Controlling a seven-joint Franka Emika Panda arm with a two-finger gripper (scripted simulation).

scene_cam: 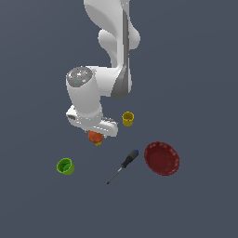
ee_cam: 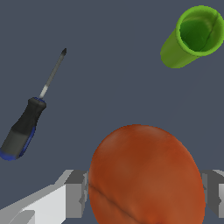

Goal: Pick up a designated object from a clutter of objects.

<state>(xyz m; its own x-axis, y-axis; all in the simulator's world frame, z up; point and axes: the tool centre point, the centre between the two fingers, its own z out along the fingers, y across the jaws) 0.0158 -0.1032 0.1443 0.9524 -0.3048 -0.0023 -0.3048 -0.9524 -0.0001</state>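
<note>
- We find the end effector (ee_cam: 144, 192) clamped on the orange-red ball (ee_cam: 146, 175), one finger (ee_cam: 75, 192) pressed against each side.
- In the exterior view, the ball (scene_cam: 95, 136) sits under the wrist, between the green cup (scene_cam: 65, 166) and yellow cup (scene_cam: 128, 119).
- The screwdriver (scene_cam: 123, 166) lies apart on the table (scene_cam: 195, 204).

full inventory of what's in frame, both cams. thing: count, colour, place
ball: 1, orange-red, between the two gripper fingers, under the arm's hand in the exterior view
tiny block: 1, yellow, just below the ball in the exterior view, mostly hidden
green cup: 1, bright green, toward the exterior view's lower left
yellow cup: 1, yellow, exterior view's right of the hand
screwdriver: 1, black-and-blue handle, metal shaft, between green cup and bowl
bowl: 1, dark red, exterior view's right
gripper: 1, white and grey, fingers either side of the ball; contact not clear
arm: 1, white, from the top
</note>
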